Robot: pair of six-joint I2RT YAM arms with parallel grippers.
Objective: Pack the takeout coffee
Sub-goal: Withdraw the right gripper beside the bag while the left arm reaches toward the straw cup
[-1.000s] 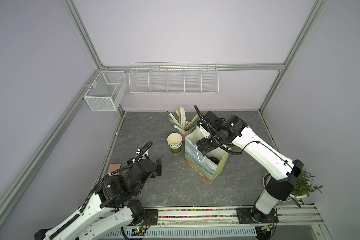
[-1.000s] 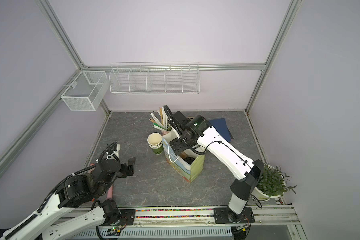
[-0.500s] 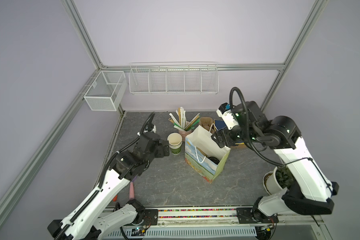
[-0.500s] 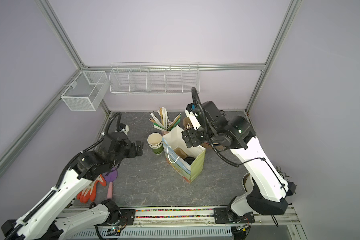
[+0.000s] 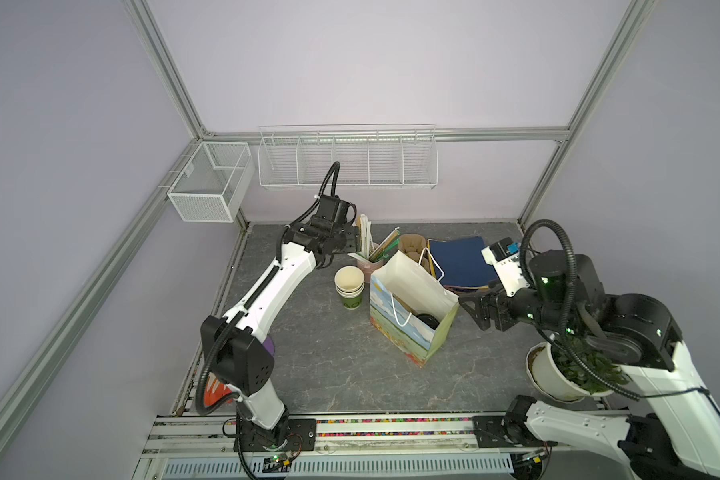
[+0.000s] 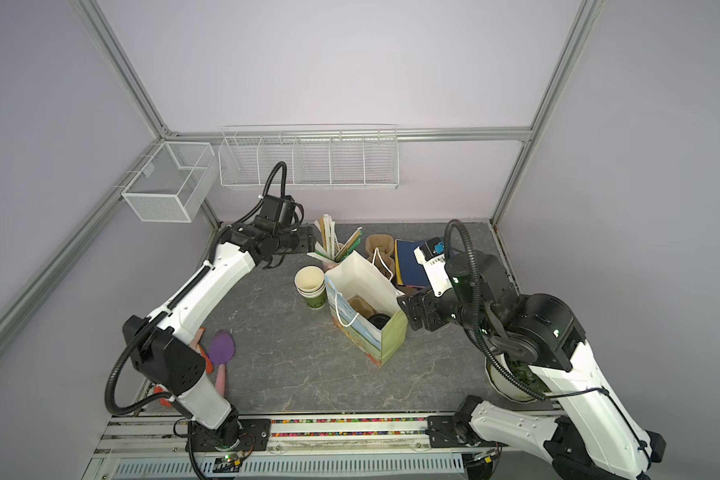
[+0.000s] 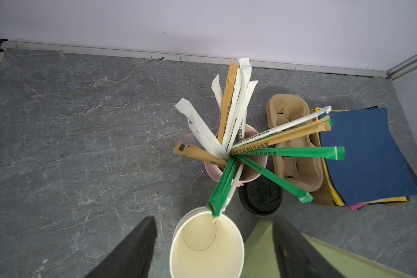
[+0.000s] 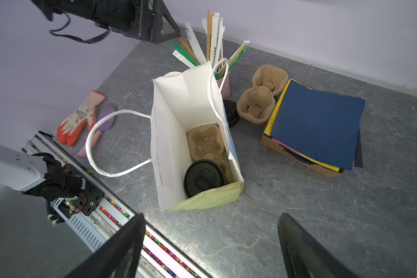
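Note:
The takeout coffee [image 8: 204, 178] stands inside the white paper bag [image 8: 178, 120], seated in a brown cardboard carrier; only its black lid shows. In both top views the lid [image 5: 428, 321] [image 6: 379, 321] is visible in the bag [image 5: 408, 332] [image 6: 362, 332]. My left gripper [image 5: 350, 240] [image 6: 306, 241] hangs at the back by the straws, open and empty. In the left wrist view it [image 7: 214, 248] looks down on the lidless cup stack [image 7: 206, 245]. My right gripper [image 5: 472, 309] [image 6: 410, 311] [image 8: 210, 248] is open and empty, just right of the bag.
A pink cup of wrapped straws [image 7: 236, 168] [image 5: 366, 259], a stack of black lids [image 7: 260, 195], spare carriers [image 8: 263, 96] and blue napkins [image 8: 315, 120] crowd the back. A glove [image 8: 82, 118] and purple trowel [image 6: 221, 349] lie front left. A potted plant [image 5: 558, 374] stands front right.
My left arm swung from the front left up to the back beside the straws, and its jaws narrowed a little. My right arm drew back out of the bag to its right side.

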